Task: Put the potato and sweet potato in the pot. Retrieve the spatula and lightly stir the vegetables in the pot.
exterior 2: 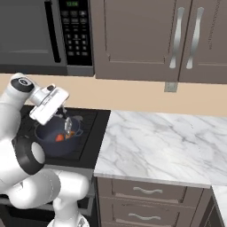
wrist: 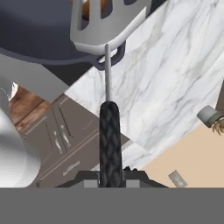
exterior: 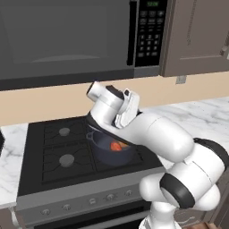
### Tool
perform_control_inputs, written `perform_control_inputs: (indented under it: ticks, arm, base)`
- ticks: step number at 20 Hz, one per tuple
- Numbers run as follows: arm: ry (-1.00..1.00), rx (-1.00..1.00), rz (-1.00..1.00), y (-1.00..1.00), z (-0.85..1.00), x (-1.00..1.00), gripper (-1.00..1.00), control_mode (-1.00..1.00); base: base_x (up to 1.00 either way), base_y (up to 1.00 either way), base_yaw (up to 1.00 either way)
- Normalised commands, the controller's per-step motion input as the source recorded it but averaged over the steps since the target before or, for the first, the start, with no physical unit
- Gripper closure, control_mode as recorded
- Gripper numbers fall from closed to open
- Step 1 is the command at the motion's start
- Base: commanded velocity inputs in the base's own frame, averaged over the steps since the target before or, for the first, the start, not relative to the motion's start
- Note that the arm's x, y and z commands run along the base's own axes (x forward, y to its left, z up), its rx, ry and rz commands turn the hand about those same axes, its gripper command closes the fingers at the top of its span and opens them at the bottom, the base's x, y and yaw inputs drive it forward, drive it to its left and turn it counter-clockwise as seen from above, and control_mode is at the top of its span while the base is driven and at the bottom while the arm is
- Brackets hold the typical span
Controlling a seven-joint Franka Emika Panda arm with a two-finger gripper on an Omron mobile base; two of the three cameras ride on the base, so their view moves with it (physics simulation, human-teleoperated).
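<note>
The dark blue-grey pot [exterior: 103, 150] [exterior 2: 49, 144] sits on the stove's front right burner. The orange-red sweet potato [exterior: 116, 146] [exterior 2: 59, 138] lies inside it. A brownish patch beside it, likely the potato [exterior 2: 71, 134], is partly hidden by the spatula. My gripper [exterior 2: 63, 113] [wrist: 110, 174] is shut on the spatula's black handle [wrist: 109, 140]. It hangs tilted just above the pot's right rim. The slotted silver spatula head [wrist: 107, 24] [exterior 2: 68, 126] reaches down into the pot over the vegetables. My own arm hides the pot's right side in the left base view.
A black stove [exterior: 53, 152] has free burners to the pot's left. A marble counter [exterior 2: 159, 142] spreads to the right. A microwave [exterior: 67, 40] hangs low over the stove, with wall cabinets [exterior 2: 146, 35] beside it and drawers [exterior 2: 146, 190] below the counter.
</note>
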Motion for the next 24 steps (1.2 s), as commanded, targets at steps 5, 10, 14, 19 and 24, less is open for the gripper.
perform_control_inputs:
  ticks: [5, 10, 14, 19, 24]
  arm:
    - [0.0, 0.0, 0.0, 0.0, 0.0, 0.01, 1.0, -1.0]
    - [0.1, 0.0, 0.01, 0.0, 0.01, -0.32, 1.0, -1.0]
    - [0.18, 0.0, 0.05, 0.04, -0.07, -0.45, 1.0, -1.0]
    - [0.03, 0.0, 0.03, 0.29, -0.11, 0.05, 1.0, -1.0]
    - [0.0, 0.0, 0.0, 0.45, 0.0, 0.54, 1.0, -1.0]
  base:
    - [0.0, 0.0, 0.0]
    - [0.0, 0.0, 0.0]
    - [0.0, 0.0, 0.0]
    - [0.0, 0.0, 0.0]
    - [0.0, 0.0, 0.0]
